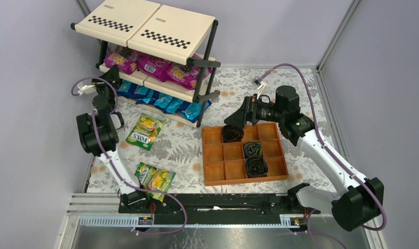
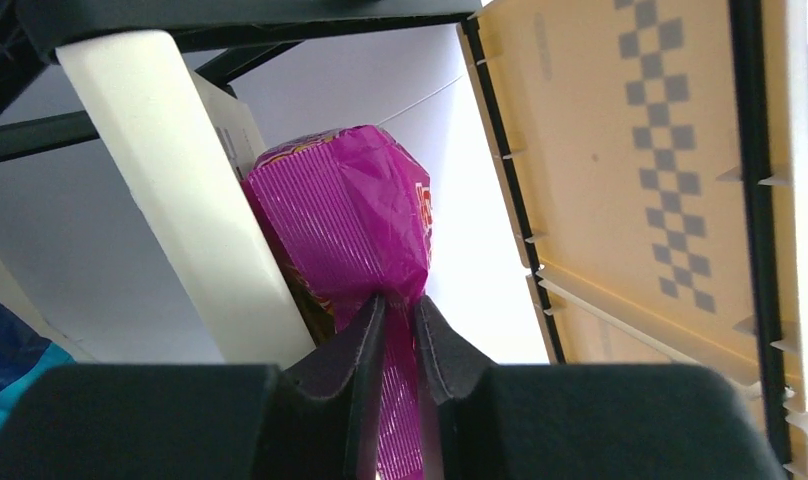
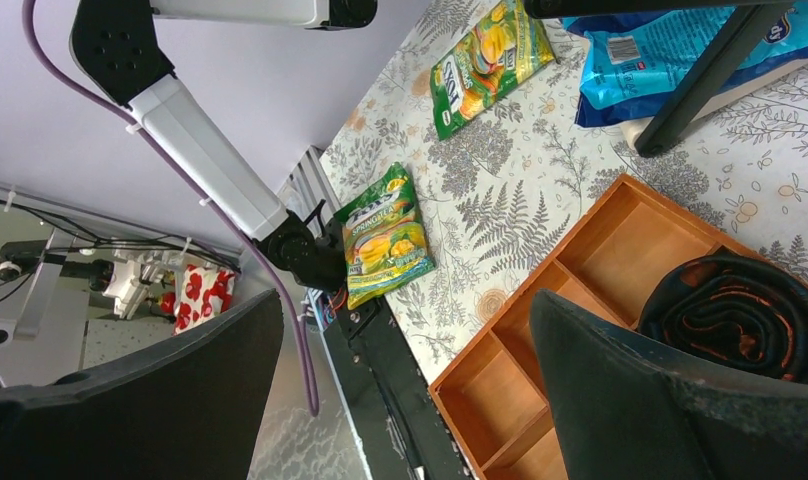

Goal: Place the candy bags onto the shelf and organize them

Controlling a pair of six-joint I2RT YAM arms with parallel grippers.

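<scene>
The shelf (image 1: 145,23) stands at the back left, with magenta candy bags (image 1: 154,65) on its middle tier and blue ones (image 1: 168,104) on the bottom tier. My left gripper (image 1: 110,78) is at the middle tier's left end. In the left wrist view the left gripper (image 2: 400,310) is shut on the crimped edge of a magenta bag (image 2: 350,220), which lies on a cream shelf panel (image 2: 180,200). Two green-yellow bags (image 1: 145,131) (image 1: 154,179) lie on the table. My right gripper (image 1: 237,120) is open and empty above the tray; it also shows in its wrist view (image 3: 405,340).
An orange-brown compartment tray (image 1: 215,155) with three dark coiled rolls (image 1: 256,166) sits right of centre. The right wrist view shows its rim (image 3: 540,290), a roll (image 3: 740,310), both green bags (image 3: 385,235) (image 3: 485,60), a blue bag (image 3: 670,45) and a shelf post (image 3: 700,75).
</scene>
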